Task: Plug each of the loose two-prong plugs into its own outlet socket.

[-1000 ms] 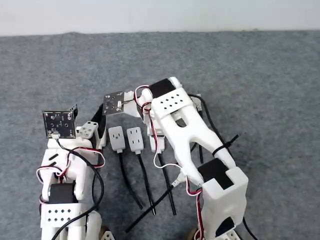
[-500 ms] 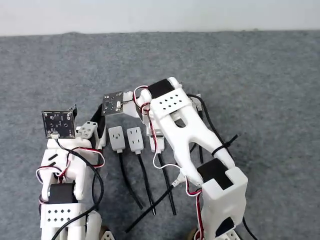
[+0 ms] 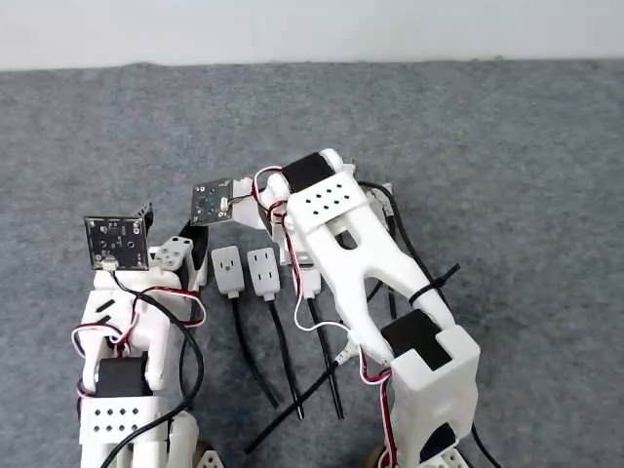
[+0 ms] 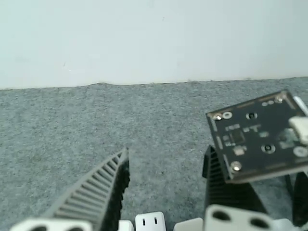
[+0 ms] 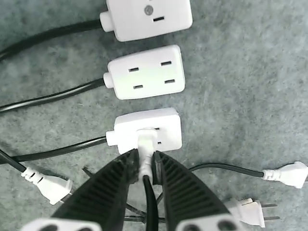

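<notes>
Three white outlet sockets lie side by side on the grey carpet: one [image 5: 149,17], a second [image 5: 144,72] and a third [image 5: 149,129]. My right gripper [image 5: 145,168] is shut on a white two-prong plug [image 5: 146,142] whose front is pressed against the third socket. From above, two sockets [image 3: 227,268] [image 3: 263,271] show, and my right arm [image 3: 331,224] covers the third. Loose white plugs lie nearby [image 5: 48,183] [image 5: 288,173] [image 5: 250,209]. My left gripper [image 4: 166,178] is open above the carpet, beside the first socket [image 4: 149,222].
Black cords [image 3: 278,361] trail from the sockets toward the arms' bases. The right arm's camera board [image 4: 260,137] hangs close to my left gripper's finger [image 4: 226,187]. Open grey carpet [image 3: 487,146] stretches behind and to the right, up to a white wall.
My right arm has edged slightly left and forward with the plug, its camera board drifting toward the left arm. The left arm has stayed put.
</notes>
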Controlling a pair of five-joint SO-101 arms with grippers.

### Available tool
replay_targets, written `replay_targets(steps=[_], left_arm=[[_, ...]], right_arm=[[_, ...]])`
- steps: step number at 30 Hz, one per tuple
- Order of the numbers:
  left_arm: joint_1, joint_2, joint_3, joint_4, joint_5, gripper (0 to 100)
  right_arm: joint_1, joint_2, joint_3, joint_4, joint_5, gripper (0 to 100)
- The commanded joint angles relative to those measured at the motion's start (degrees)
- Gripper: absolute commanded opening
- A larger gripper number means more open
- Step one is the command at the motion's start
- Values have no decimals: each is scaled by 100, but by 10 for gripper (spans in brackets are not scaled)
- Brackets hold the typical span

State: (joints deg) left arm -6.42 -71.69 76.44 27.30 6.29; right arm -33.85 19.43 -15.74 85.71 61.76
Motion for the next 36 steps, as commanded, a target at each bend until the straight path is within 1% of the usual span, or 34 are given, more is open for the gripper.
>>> replay_targets(steps=[1,11,22,36], left_arm=[[0,-53,-66,-176,44,246],[0,-53,-57,-176,44,246],[0,-53,-57,-176,44,246],[9,-53,-57,-176,44,246]], right_arm=[[4,-40,-281,84,79,8],[66,31,-290,31,510,8],[171,48,-281,-84,624,8],[136,760,-281,-92,607,8]])
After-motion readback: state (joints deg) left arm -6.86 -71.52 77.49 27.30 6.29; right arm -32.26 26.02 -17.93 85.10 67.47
